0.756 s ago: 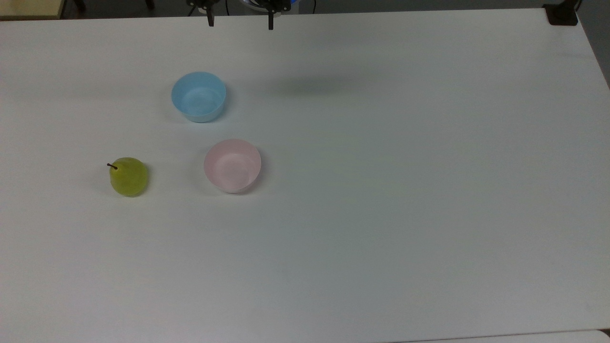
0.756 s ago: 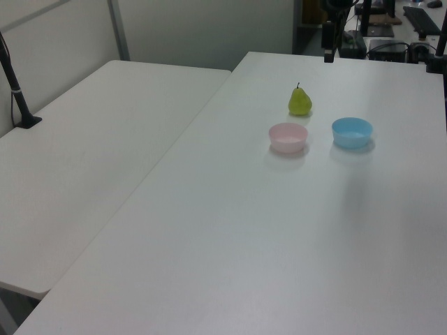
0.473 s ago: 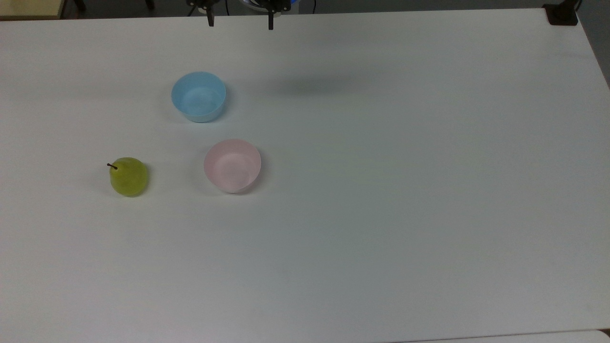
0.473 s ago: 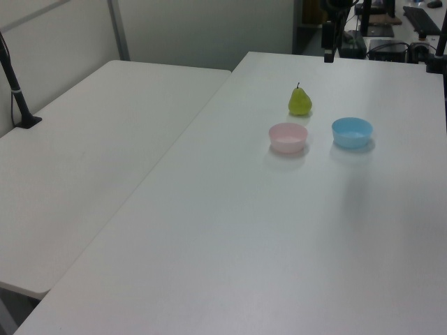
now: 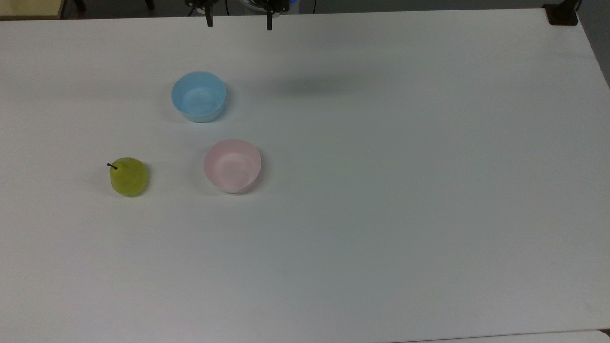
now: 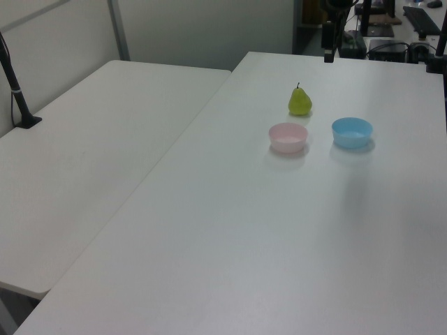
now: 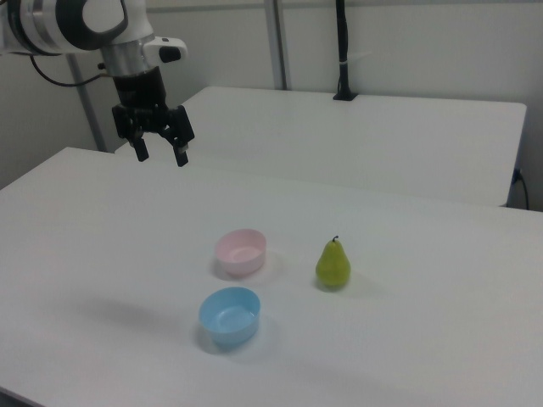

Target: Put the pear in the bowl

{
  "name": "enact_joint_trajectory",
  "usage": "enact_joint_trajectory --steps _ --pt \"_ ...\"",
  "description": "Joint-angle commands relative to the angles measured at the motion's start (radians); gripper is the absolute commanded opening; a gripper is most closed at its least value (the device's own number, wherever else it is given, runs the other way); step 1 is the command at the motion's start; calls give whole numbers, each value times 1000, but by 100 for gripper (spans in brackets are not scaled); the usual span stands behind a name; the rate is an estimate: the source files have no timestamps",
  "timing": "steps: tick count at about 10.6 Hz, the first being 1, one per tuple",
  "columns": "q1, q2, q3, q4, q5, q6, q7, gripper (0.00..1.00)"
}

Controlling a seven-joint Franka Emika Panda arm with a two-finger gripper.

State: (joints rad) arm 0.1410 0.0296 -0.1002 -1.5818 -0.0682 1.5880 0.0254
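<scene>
Well apart from the pear (image 7: 333, 264), the hand (image 7: 161, 156), high, fingers spread.

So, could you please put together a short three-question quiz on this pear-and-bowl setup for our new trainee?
1. True or false: the pear already lies inside the pink bowl.
2. In the right view, which thing stands nearest the camera? A) the pear B) the pink bowl C) the blue bowl
3. Fill in: the gripper hangs above the white table with its fingers ____ and nothing between them.

Key
1. False: it stands upright on the table, apart from both bowls.
2. C
3. open
</scene>
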Motion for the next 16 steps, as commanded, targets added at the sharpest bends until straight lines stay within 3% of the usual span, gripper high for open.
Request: enact_joint_trajectory --steps 1,4,9,16 --pt "-50 1 -10 -9 -10 35 -105 100" --pt "-134 61 -10 26 1 55 -197 100" --pt "-256 186 -12 60 16 251 -289 100" --pt "-328 438 -13 59 2 547 -294 100"
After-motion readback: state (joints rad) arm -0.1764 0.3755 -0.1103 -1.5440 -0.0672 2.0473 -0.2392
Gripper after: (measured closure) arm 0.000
